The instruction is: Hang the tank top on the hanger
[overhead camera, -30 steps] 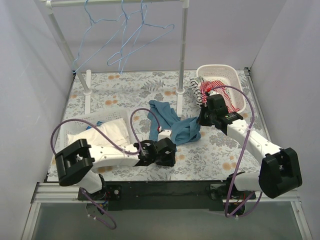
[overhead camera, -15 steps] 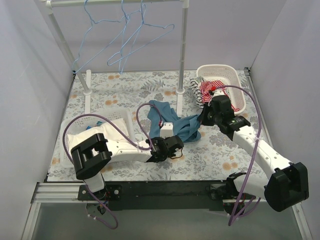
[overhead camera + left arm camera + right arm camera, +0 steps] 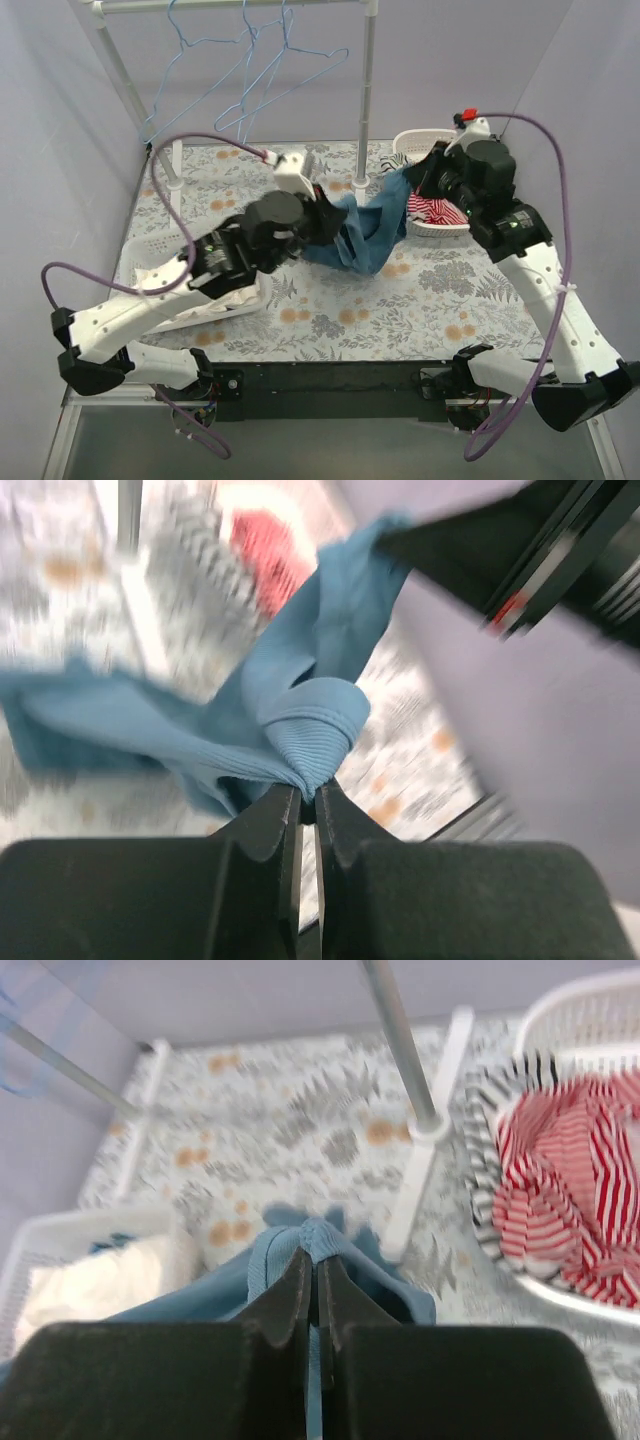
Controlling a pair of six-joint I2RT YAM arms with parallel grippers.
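Observation:
The teal-blue tank top [image 3: 365,228] hangs in the air between my two grippers, sagging in the middle above the table. My left gripper [image 3: 322,208] is shut on a bunched fold of it [image 3: 318,748]. My right gripper [image 3: 418,178] is shut on another edge of it [image 3: 312,1237]. Several light-blue wire hangers [image 3: 262,80] hang on the rail at the back left, above and behind the tank top. Neither gripper touches a hanger.
A white rack with upright poles [image 3: 366,95] stands at the back. A white basket [image 3: 440,150] holding the red-and-white striped garment [image 3: 560,1190] is at the back right. A white tray with white cloth [image 3: 175,290] lies at the left, under the left arm.
Both arms have risen from the table and lifted the tank top off it. The left gripper has taken hold of the fabric and swung up and back; the right gripper moved up and back.

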